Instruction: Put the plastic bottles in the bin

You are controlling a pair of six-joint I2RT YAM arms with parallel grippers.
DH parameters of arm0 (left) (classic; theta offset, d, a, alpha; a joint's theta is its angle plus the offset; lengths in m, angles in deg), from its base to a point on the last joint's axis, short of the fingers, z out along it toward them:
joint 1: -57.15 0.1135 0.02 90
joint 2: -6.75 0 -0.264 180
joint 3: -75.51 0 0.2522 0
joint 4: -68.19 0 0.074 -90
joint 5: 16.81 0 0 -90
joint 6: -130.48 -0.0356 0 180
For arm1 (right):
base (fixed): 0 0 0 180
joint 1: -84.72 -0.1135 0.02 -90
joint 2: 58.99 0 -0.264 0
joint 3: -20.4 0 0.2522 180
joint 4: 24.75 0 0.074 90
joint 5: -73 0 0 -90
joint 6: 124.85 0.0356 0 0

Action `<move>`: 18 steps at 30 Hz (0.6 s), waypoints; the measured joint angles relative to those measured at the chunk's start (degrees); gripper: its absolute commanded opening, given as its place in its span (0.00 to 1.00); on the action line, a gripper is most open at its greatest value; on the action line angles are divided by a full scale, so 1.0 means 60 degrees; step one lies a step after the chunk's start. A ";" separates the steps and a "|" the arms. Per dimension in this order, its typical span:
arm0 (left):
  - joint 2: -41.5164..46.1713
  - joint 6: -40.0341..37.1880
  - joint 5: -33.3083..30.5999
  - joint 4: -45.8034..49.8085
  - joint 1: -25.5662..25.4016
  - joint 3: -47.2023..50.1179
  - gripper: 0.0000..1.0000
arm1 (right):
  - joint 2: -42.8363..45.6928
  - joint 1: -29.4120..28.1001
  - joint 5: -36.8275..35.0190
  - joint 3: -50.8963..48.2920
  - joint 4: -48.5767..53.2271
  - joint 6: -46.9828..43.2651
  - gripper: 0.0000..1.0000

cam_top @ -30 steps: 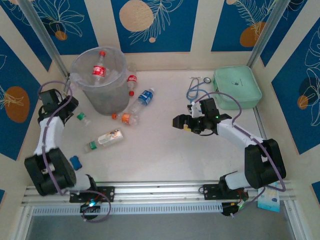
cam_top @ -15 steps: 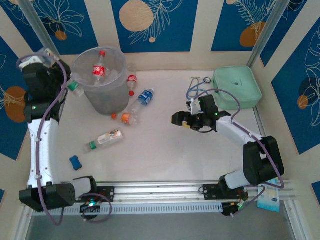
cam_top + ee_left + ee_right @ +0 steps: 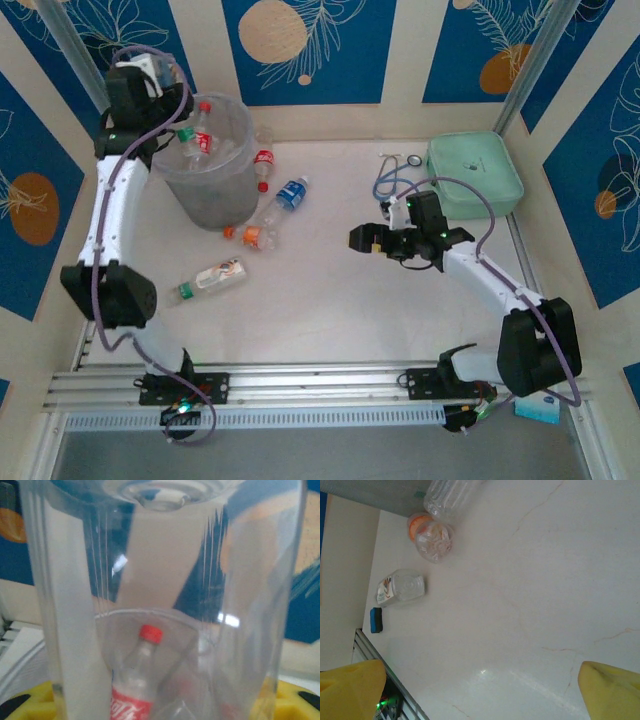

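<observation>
Left tool [image 3: 170, 124] with bottle [image 3: 184, 133] newly over bin [image 3: 216, 196] (one inside), four outside.

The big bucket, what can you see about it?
The bin is a big round see-through greyish plastic bucket, wider at the top, standing upright at the table's far left. A red-capped bottle with a red label sits inside. The left gripper holds a green-capped bottle over its rim.

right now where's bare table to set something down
Bare: the table's middle, between the white-labelled green-capped plastic bottle and the open right gripper, down to the front rail. Crowded: beside the round translucent bin, where other bottles lie.
</observation>
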 measured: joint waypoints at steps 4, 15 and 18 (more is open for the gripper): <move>-0.0954 -0.0969 0.0499 0.0794 -0.0204 -0.0798 0.04 | 0.0113 0.0051 -0.0066 -0.0073 0.0135 -0.0018 0.99; -0.1566 -0.2714 0.1118 0.2390 -0.0364 -0.0186 0.15 | 0.0142 0.0062 -0.0113 -0.0080 0.0149 -0.0066 0.99; -0.1566 -0.2973 0.1286 0.2317 -0.0397 0.0350 0.25 | 0.0142 0.0062 -0.0113 -0.0120 0.0138 -0.0066 0.99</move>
